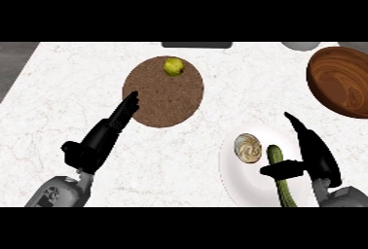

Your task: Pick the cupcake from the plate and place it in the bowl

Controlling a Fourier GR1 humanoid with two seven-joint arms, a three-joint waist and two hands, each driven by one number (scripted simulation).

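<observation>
The cupcake [248, 148], with pale swirled frosting, sits on the upper left of a white plate [239, 184] at the lower right. Beside it on the same plate lies a green cucumber [276, 154]. My right hand [316, 151] is open just right of the cupcake; its fingers are straight and point away from me, and its thumb reaches left across the cucumber. The wooden bowl [339, 81] stands at the far right, beyond that hand. My left hand [108, 130] is open, with straight fingers whose tips lie at the left edge of a brown round mat [164, 99].
A yellow-green fruit [173, 66] rests on the far part of the brown mat. A grey object [196, 44] and a pale round thing [302, 45] lie along the counter's back edge. The counter's left edge runs past the upper left corner.
</observation>
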